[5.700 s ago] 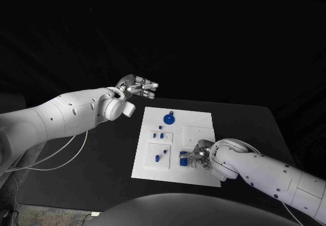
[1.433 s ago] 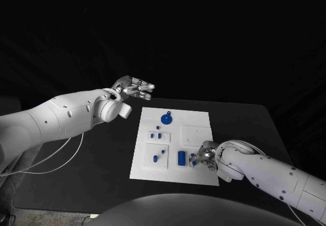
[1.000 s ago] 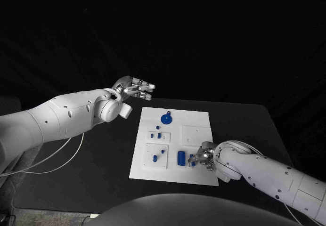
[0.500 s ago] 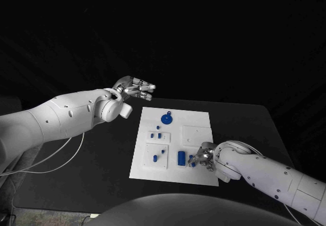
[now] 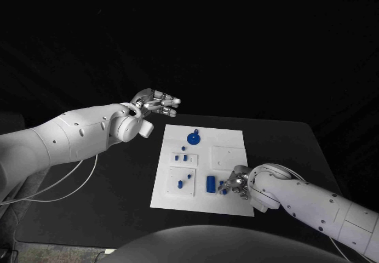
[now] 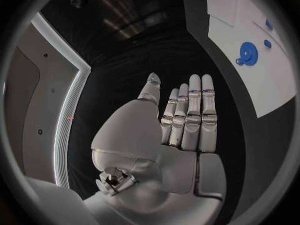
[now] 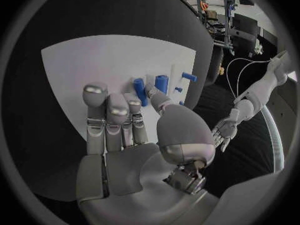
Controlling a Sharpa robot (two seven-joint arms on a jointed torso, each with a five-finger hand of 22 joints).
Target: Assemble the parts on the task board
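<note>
Right hand point(image 5: 235, 185) is hovering low over the near right part of the task board point(image 5: 229, 137), its fingers point(image 7: 107, 116) lying side by side and curled in toward the thumb over the white plate, thumb reaching toward a blue block point(image 5: 212, 183); whether the thumb is actually touching the block I cannot tell, and nothing is sitting in the palm. In the right wrist view, blue pieces point(image 7: 162, 83) are standing just past the fingertips, upright on the board. Left hand point(image 5: 158, 102) is hanging in the air beyond the far left corner of the board, well apart from it, its fingers point(image 6: 190, 117) stretched straight and lying close together, thumb set slightly apart, holding nothing. Moving outward: the task board is lying flat in the middle of the black counter point(image 5: 118, 175), long side running away from the robot. A blue gear point(image 5: 194, 137) is resting near the far end of the board, a small blue peg point(image 5: 184, 148) just beside it toward the robot. Two small blue parts point(image 5: 183, 158) are sitting in a raised white panel at mid-board, and two more blue parts point(image 5: 186, 180) in a second panel nearer the robot, left of the blue block. Surroundings beyond the counter are showing dark. A pale cable point(image 5: 67, 181) is trailing under the left arm.
</note>
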